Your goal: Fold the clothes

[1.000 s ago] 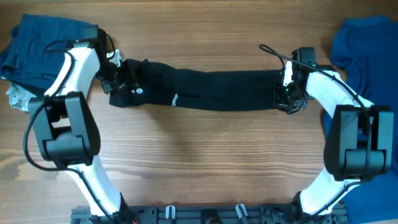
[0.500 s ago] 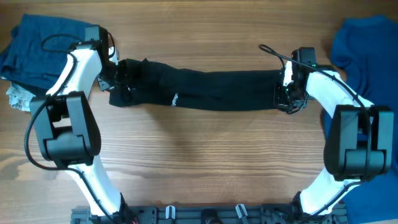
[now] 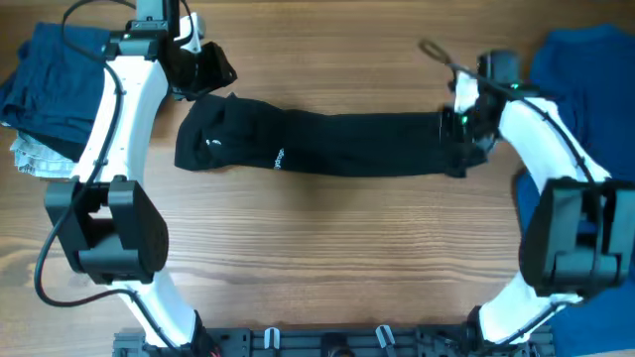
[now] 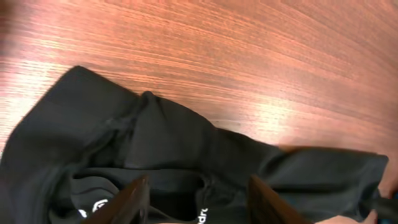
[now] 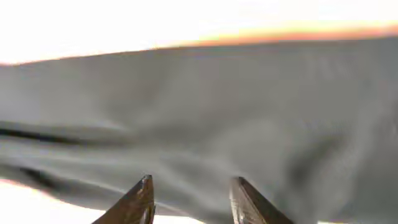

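The black shirt (image 3: 327,144) lies folded into a long, narrow band across the far half of the table (image 3: 327,258), running left to right, with its small white logo marks (image 3: 279,157) near its left end. That left end is bunched and rounded, while the right end is squarer.

Folded navy pieces (image 3: 45,74) sit at the far left corner, well apart from the band. A royal-blue shirt (image 3: 580,64) covers the far right corner and runs down along the right edge. The rest of the near half of the table is bare wood, and a strip of wood also shows between the band and the far edge.

The left gripper (image 3: 203,71) hangs over that far strip, just beyond the band's left end and clear of the cloth. In the left wrist view its fingers (image 4: 134,199) stand apart with nothing between them, the shirt lying below.

The right gripper (image 3: 458,149) is over the band's right end. Its wrist view is washed out and blurred, but the jaws are spread above the fabric with no fold pinched between them. Whether the tips touch the cloth cannot be told.
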